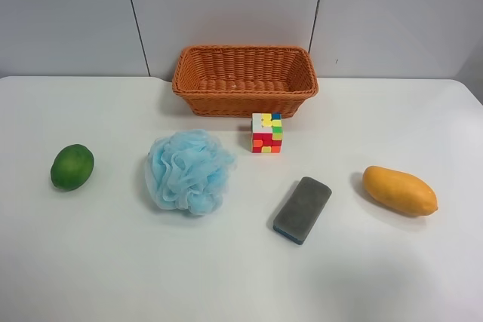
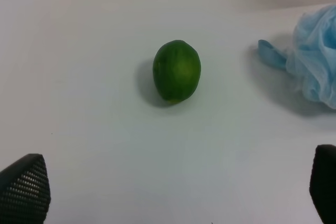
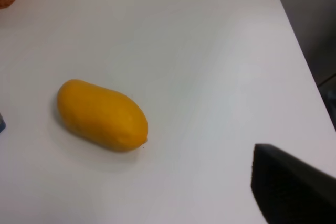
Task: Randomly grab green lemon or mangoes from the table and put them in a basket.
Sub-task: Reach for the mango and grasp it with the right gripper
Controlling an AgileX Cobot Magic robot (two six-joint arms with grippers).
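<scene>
White table [image 1: 90, 262], grey panelled wall [image 1: 226, 5] behind, left pincer [image 2: 173, 187] spread wide and empty, right pincer [image 3: 294, 187] also spread wide and empty

1. basket [image 1: 241, 103] sits on the table [image 1: 113, 269] at the far edge, about midway along it.
2. puzzle cube [image 1: 266, 133] stands right in front of the basket's front side. can't tell if they touch.
3. mesh puff [image 1: 187, 171] lies left of the cube in the high view, a bit closer to the near edge, roughly mid-table.
4. lemon [image 1: 72, 167] is further left again, by the left edge, well apart from the puff.
5. eraser block [image 1: 302, 209] lies in front of the cube and slightly right, set at an angle.
6. mango [image 1: 398, 190] lies right of the block, near the right edge, well apart from the basket.
</scene>
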